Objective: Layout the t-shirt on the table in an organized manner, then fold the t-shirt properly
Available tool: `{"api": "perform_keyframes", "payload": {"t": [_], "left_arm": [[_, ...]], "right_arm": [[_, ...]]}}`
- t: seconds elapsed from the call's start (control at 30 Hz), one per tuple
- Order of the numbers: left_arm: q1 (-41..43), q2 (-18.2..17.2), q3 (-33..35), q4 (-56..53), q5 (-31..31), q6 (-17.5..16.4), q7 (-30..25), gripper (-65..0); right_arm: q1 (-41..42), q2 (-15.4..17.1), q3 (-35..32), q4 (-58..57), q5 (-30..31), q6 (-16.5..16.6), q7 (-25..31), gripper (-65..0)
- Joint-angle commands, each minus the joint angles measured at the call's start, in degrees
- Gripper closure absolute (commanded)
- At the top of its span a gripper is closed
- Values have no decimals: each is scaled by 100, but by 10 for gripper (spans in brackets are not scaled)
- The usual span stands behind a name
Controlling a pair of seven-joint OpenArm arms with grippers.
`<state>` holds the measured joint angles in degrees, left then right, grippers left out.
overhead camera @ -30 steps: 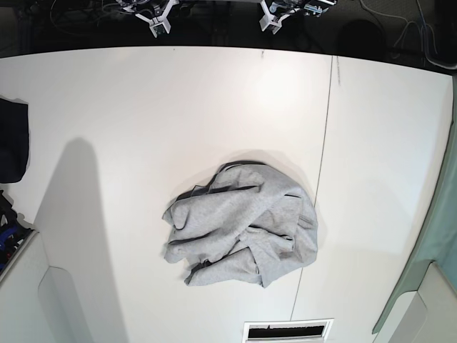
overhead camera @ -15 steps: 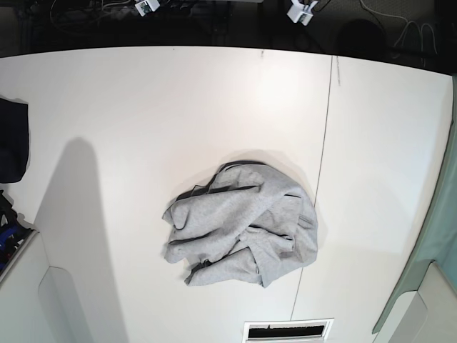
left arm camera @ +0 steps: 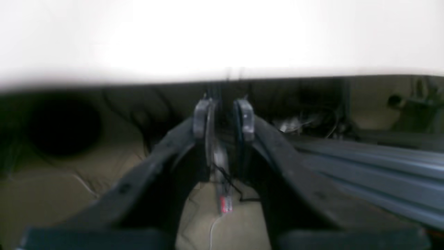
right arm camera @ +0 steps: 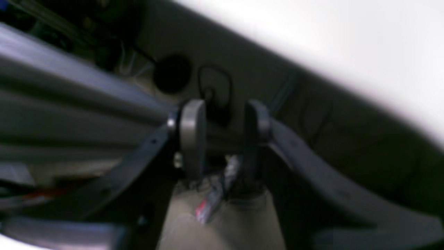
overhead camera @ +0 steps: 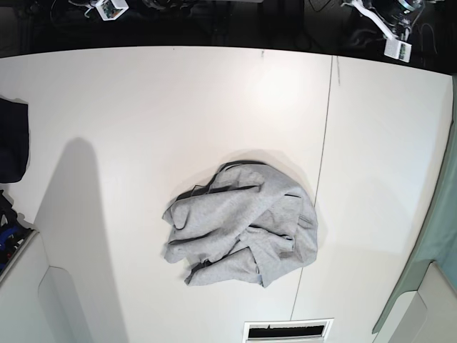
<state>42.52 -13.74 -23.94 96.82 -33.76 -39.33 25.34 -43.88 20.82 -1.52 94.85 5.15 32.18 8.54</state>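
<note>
A: Base view first. The t-shirt (overhead camera: 241, 225) lay crumpled in a heap on the white worktop (overhead camera: 143, 114), just left of the thin seam line (overhead camera: 319, 179) and toward the near edge. A dark neck trim showed along its top fold; no lettering was visible.

B: And the tools?

A: Both sat at the far edge, well apart from the shirt. The right tool (overhead camera: 108, 7) was at the top left corner, the left tool (overhead camera: 395, 36) at the top right, each over the dark strip beyond the worktop. Neither touched the cloth. A dark cloth (overhead camera: 13, 139) rested at the left border.

B: Over to the left wrist camera.

A: Blurred picture. The left tool (left arm camera: 223, 119) had its two fingers (left arm camera: 202, 118) standing a little apart, a narrow gap between them and nothing gripped. It pointed at the dark area under the worktop edge, with cables and a tan surface below. The shirt was out of sight there.

B: Right wrist?

A: Blurred as well. The right tool (right arm camera: 223, 133) showed its fingers (right arm camera: 191, 135) parted by a clear gap, a bit wider than the other one's, empty too. The bright worktop (right arm camera: 347, 38) ran across the upper right corner, grey rails on the left. No shirt in that view either.
</note>
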Motion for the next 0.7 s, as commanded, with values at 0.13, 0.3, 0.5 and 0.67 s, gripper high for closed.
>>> {"api": "perform_keyframes", "payload": {"t": [0.13,0.3,0.5,0.67], "left_arm": [[-166,-417,-188,1049,-437,-67,-116,-139],[-1410,-739,247,966,-214,138,-109,-303],[-3270,-780,1502,-197,0,448,-114,-397],[-4865,-586,2439,-1818,708,778,-286,-397]], "right_arm": [[240,24,306,1165,608,-98,35,-195],[1532,-35,354,1069,1126,-691,-1040,-196],[3268,-457,354,-133,1309,-994,-1453,-197],[4548,-1060,354,-1738,1305,-988,-1480,-320]]}}
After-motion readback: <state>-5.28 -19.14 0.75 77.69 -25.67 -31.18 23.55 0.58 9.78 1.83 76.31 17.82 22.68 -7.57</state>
